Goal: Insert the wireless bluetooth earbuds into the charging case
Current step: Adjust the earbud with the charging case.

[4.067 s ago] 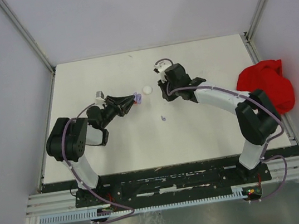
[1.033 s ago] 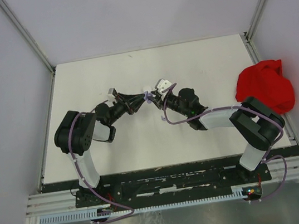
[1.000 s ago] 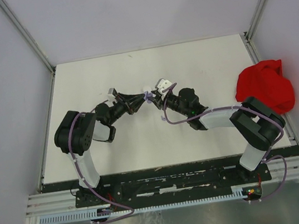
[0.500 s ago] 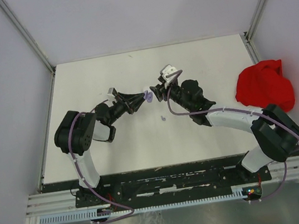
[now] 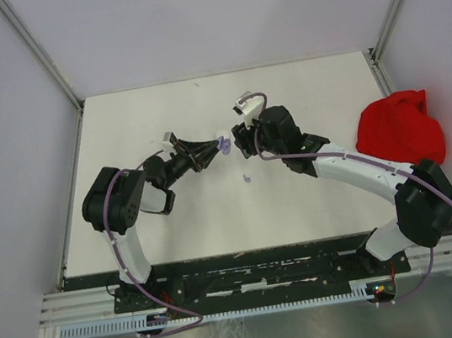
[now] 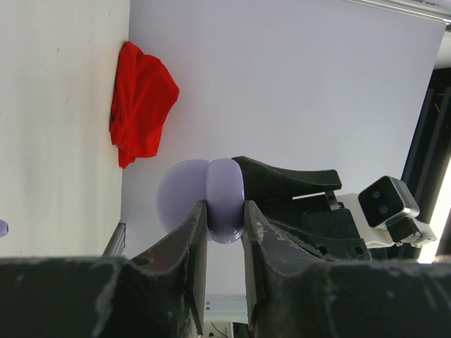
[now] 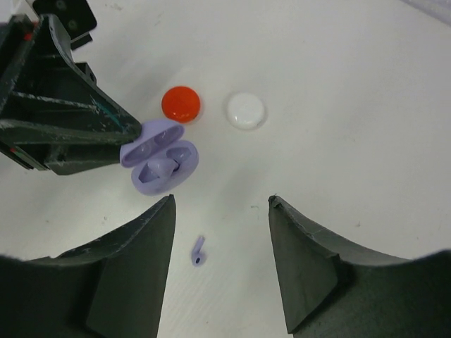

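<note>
One purple earbud [image 7: 161, 170] sits in the open purple case [image 7: 177, 155] clamped by the left gripper [image 6: 225, 213]. The right gripper [image 7: 221, 203] hovers above, fingers spread; a loose earbud [image 7: 198, 251] lies on the table [image 7: 338, 105]

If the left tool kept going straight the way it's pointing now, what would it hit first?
Most likely the right tool: the left tool, shut on the purple charging case, aims at it across a small gap, so the case would touch first. Their relative height is unclear.
</note>
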